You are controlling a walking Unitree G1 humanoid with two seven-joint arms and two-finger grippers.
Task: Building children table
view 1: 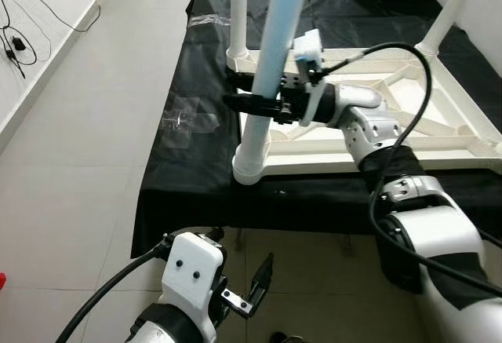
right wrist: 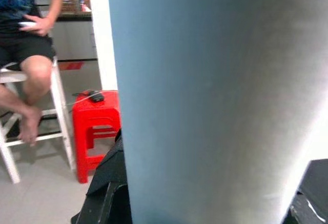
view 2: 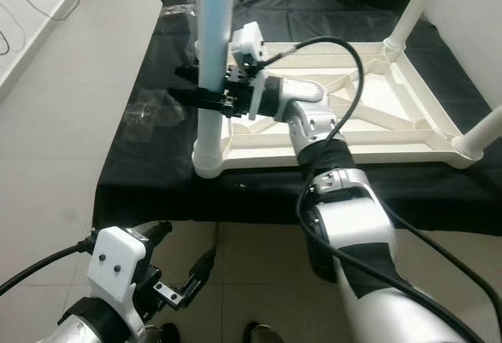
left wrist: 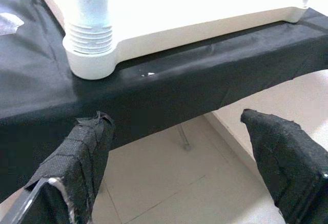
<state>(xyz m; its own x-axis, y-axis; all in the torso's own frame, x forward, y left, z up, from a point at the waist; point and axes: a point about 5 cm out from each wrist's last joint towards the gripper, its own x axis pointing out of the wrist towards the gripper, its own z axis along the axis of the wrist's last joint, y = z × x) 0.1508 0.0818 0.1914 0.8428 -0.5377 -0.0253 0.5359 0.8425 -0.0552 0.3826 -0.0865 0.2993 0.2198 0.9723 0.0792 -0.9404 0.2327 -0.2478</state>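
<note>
Black cloth [view 1: 188,162] covers the bench, which fills the upper half of the head views from 9 to 3 o'clock. On it lies the white tabletop [view 2: 369,135], upside down, ribs showing, toward 1–2 o'clock.

Legs: four seen standing up from the corners.
- near-left leg [view 1: 271,52], pale blue-white, upright in its corner socket [view 1: 251,162] at about 12 o'clock from the robot;
- far-left leg [view 1: 238,9] behind it;
- far-right leg [view 2: 414,5] at 1 o'clock;
- near-right leg [view 2: 482,135] at 3 o'clock, mostly cut off by the frame edge.

Right pincer [view 1: 249,102]: reaches across the tabletop from 3 o'clock and is closed around the near-left leg part-way up, one finger either side of the tube. In the right wrist view the leg takes up most of the picture, fingers dark at its foot; behind it a red stool [right wrist: 95,131] and a seated person [right wrist: 25,55] on a white chair.

Left pincer [view 1: 252,290]: low at 6 o'clock, short of the bench edge, over the tiled floor [view 1: 70,202]; fingers spread, holding nothing. Its wrist view looks down at the socket, where thread rings [left wrist: 89,35] show above the collar.

Progress (judgement): late stage. All four legs are in place. Exposed thread suggests the near-left leg is not fully screwed home. Left to do: tighten it, check the others, turn the table upright.
</note>
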